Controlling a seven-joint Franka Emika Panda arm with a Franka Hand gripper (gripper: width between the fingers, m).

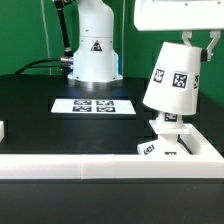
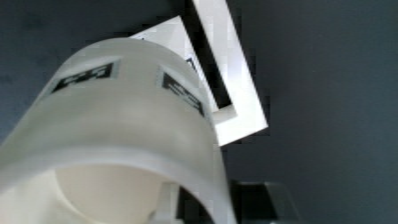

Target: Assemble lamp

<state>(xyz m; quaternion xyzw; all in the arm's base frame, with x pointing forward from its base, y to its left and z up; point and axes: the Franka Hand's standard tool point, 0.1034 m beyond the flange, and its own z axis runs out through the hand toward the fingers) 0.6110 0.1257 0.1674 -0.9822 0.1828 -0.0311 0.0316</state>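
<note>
My gripper (image 1: 197, 46) is at the upper right of the exterior view, shut on the rim of the white tapered lamp shade (image 1: 170, 78). The shade hangs tilted, with black-and-white tags on its side. It is just above a white tagged piece, probably the bulb (image 1: 170, 121), which stands on the flat square base (image 1: 160, 148). The shade hides at most the top of the bulb. In the wrist view the shade (image 2: 125, 130) fills the left and lower left of the picture, the base (image 2: 228, 70) lies beyond it, and one dark finger (image 2: 263, 203) shows beside the shade's wall.
The marker board (image 1: 92, 104) lies flat on the black table in the middle. The arm's white pedestal (image 1: 92, 45) stands behind it. A white rail (image 1: 80, 166) runs along the front edge, close beside the base. A small white block (image 1: 3, 128) sits at the left edge.
</note>
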